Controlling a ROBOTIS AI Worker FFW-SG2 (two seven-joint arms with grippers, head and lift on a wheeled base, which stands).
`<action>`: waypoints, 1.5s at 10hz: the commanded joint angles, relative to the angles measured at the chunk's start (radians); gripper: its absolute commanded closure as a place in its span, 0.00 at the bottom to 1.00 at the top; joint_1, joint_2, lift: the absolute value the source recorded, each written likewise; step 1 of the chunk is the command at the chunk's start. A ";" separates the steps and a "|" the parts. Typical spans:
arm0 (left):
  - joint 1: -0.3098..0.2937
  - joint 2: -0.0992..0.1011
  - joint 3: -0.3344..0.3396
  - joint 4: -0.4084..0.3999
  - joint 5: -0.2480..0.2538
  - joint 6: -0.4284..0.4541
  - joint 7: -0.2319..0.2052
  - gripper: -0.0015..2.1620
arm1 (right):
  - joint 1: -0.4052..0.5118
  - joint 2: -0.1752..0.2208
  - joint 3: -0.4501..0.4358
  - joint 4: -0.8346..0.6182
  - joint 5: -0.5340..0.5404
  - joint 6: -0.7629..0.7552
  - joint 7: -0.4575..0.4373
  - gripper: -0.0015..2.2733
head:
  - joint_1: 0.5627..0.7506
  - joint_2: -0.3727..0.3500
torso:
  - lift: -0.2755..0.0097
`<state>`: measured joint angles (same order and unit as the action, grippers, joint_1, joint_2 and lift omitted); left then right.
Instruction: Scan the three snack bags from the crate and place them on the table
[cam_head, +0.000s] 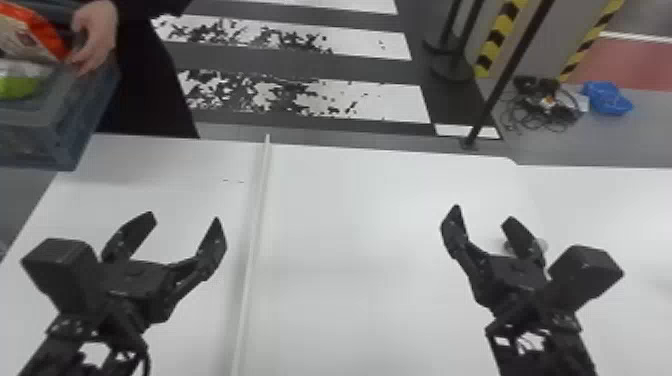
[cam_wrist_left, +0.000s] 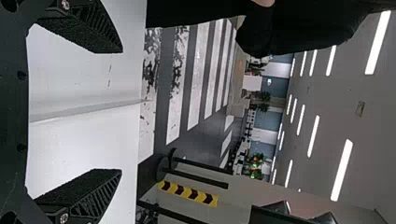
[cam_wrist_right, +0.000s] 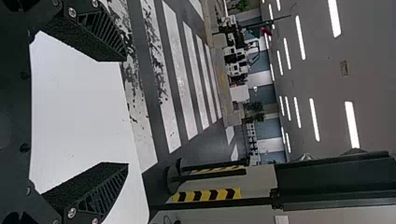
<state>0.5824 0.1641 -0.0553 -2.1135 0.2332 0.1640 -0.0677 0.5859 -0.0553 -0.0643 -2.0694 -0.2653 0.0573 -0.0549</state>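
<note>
The red bag (cam_head: 50, 37) and the green bag (cam_head: 20, 86) are in the crate (cam_head: 45, 135), at the far left of the head view. Whether the 3rd bag is in there with them I cannot tell. A person's hand (cam_head: 95, 35) is at the crate's rim, just beside the red bag; whether it grips the rim or only touches it is unclear. The crate overlaps the table's far left corner, and I cannot make out whether it rests there or is held up.

The table (cam_head: 350, 225) is white, with a pale strip (cam_head: 255, 200) running across it from near to far. Over it, left of the strip, is the left gripper (cam_head: 184, 218), its 2 fingers wide apart with nothing between them. The right gripper (cam_head: 482, 212) is well apart from it, on the other side of the strip, also spread and holding nothing. A small round thing (cam_head: 542, 244) is partly hidden by 1 of its fingers. Beyond the table, a blue thing (cam_head: 606, 98) lies on the floor near some cables (cam_head: 545, 107).

As I judge it, the work is at its start: 0 bags appear done, and all 3 probably need scanning and placing. The crate likely has to be set within reach first; then the left gripper, being nearer, seems the natural choice for the 1st pick.
</note>
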 joint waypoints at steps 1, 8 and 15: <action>-0.003 -0.002 0.000 -0.002 -0.002 0.007 0.000 0.04 | -0.001 -0.003 0.000 0.000 0.005 -0.009 0.001 0.06 | 0.70 0.35 | 0.84; 0.024 0.000 0.014 -0.037 -0.005 0.007 -0.003 0.04 | 0.011 -0.006 -0.014 -0.008 0.003 -0.003 0.012 0.06 | 0.70 0.35 | 0.84; 0.048 0.014 0.054 -0.051 0.017 0.007 -0.060 0.04 | 0.040 -0.006 -0.016 -0.051 0.008 0.022 0.010 0.06 | 0.70 0.35 | 0.84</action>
<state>0.6300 0.1779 -0.0049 -2.1654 0.2472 0.1711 -0.1308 0.6234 -0.0614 -0.0797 -2.1171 -0.2575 0.0764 -0.0439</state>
